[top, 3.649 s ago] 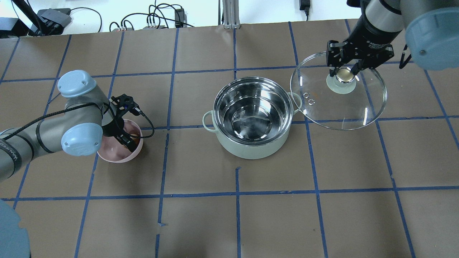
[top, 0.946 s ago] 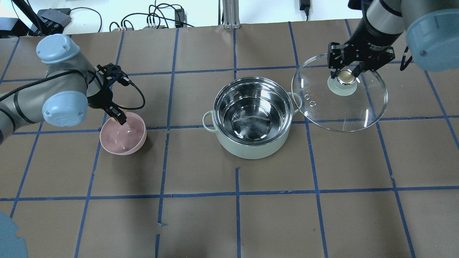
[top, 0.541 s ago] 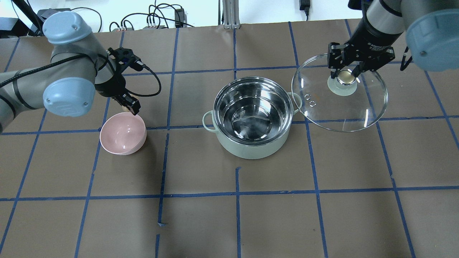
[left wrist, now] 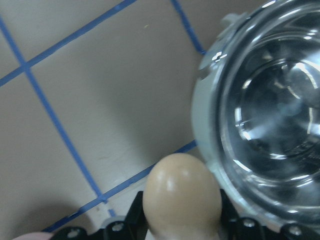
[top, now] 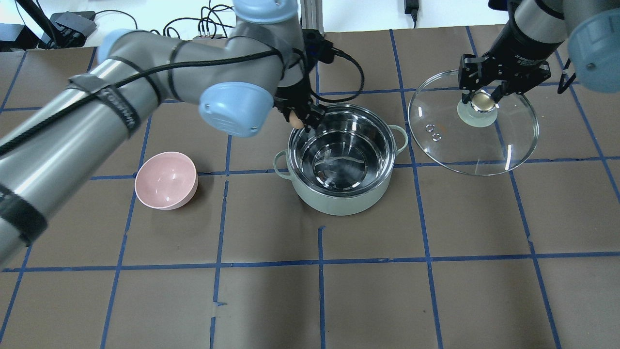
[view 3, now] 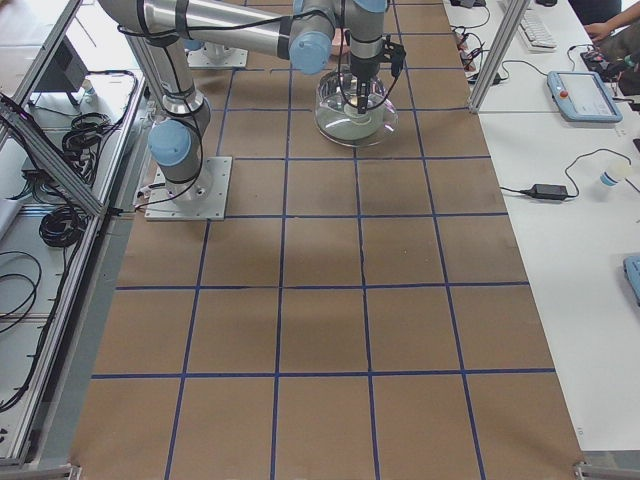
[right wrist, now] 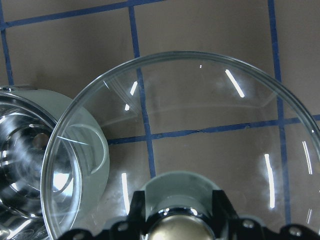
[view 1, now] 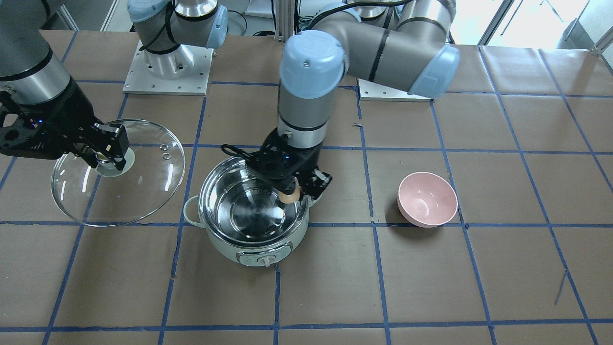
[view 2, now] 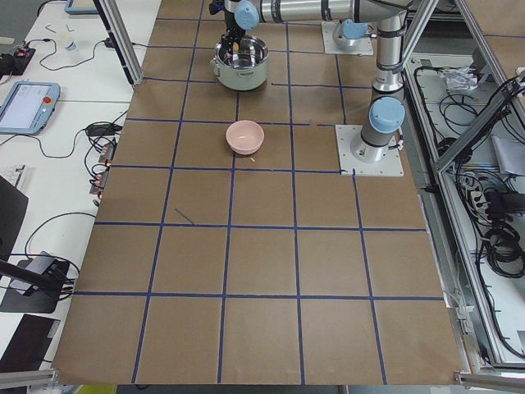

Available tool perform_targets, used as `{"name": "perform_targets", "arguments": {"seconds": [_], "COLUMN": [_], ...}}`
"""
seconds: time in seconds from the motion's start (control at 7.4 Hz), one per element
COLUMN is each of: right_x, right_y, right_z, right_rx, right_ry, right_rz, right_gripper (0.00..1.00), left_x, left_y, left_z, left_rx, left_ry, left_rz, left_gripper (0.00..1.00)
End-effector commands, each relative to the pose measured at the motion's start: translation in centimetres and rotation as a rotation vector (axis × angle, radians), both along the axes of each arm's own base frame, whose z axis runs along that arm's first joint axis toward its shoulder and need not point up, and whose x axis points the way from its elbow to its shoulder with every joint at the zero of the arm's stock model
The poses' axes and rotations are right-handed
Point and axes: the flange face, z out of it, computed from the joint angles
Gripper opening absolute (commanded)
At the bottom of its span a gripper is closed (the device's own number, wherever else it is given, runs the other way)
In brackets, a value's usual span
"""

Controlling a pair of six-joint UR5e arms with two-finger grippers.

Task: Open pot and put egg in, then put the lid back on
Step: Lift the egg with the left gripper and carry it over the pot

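Note:
The mint-green pot (top: 339, 194) stands open at the table's middle, its steel inside empty (view 1: 249, 211). My left gripper (top: 300, 118) is shut on the light-brown egg (view 1: 289, 195) and holds it over the pot's far-left rim; the egg fills the bottom of the left wrist view (left wrist: 181, 195) beside the pot (left wrist: 260, 125). My right gripper (top: 482, 99) is shut on the knob of the glass lid (top: 508, 145) and holds it in the air to the right of the pot. The lid also shows in the front view (view 1: 143, 187) and the right wrist view (right wrist: 200, 115).
An empty pink bowl (top: 165, 180) sits to the left of the pot, also seen in the front view (view 1: 427, 200). The brown table carries a blue tape grid. Cables and boxes lie beyond the far edge.
My left arm has swung from the pink bowl rightward to the pot's rim with the egg. The right gripper with the lid has shifted slightly right.

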Motion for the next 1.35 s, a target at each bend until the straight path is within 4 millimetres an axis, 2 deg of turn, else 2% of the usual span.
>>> {"name": "perform_targets", "arguments": {"seconds": [0.0, 0.41, 0.54, 0.68, 0.81, 0.95, 1.08, 1.22], "right_x": [-1.6, -2.6, -2.5, -2.5, -2.5, -2.4, -2.4, -2.4], "right_y": [-0.1, -0.2, -0.2, -0.1, -0.1, -0.1, 0.0, -0.1], "right_z": [0.0, 0.0, 0.0, -0.2, -0.3, -0.2, -0.3, -0.2], "right_rx": [-0.001, -0.002, -0.002, 0.001, 0.004, 0.002, 0.004, 0.002], "right_ry": [0.003, 0.002, 0.0, 0.0, -0.001, -0.002, -0.003, -0.002], "right_rz": [-0.003, -0.02, -0.019, -0.021, -0.021, -0.019, -0.019, -0.019], "right_gripper": [0.32, 0.32, 0.32, 0.32, 0.32, 0.32, 0.32, 0.32], "left_x": [-4.9, -5.1, -5.2, -5.3, -5.2, -5.2, -4.8, -4.1], "left_y": [-0.4, -0.9, -1.1, -1.1, -1.0, -0.9, -0.6, 0.8], "left_z": [-5.8, -12.2, -12.7, -12.3, -11.3, -10.6, -8.8, -5.9], "left_rx": [0.017, 0.104, 0.11, 0.103, 0.091, 0.083, 0.066, 0.07], "left_ry": [-0.011, -0.053, -0.055, -0.053, -0.047, -0.044, -0.038, -0.024], "left_rz": [-0.12, -0.207, -0.203, -0.207, -0.207, -0.206, -0.201, -0.194], "left_gripper": [0.08, 0.08, 0.12, 0.39, 0.75, 0.87, 0.91, 0.91]}}
